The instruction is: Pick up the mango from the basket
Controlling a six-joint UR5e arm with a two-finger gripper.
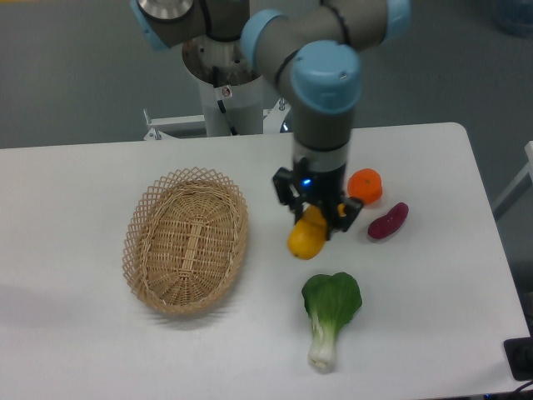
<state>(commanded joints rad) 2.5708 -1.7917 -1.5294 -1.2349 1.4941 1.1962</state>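
Farthest from me, a bok choy (330,312) is lying on the table (433,333). Nearer me the pincer (317,218) is pinching the mango (306,237) outside the empty basket (186,240). It should be keeping that grip firm and centred. The mango's long axis is hanging nearly upright, tip down-left.

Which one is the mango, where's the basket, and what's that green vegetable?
mango (305,239): fixed camera, its yellow lower body below the fingers.
basket (185,247): fixed camera, its woven floor.
green vegetable (331,302): fixed camera, its dark leaf.
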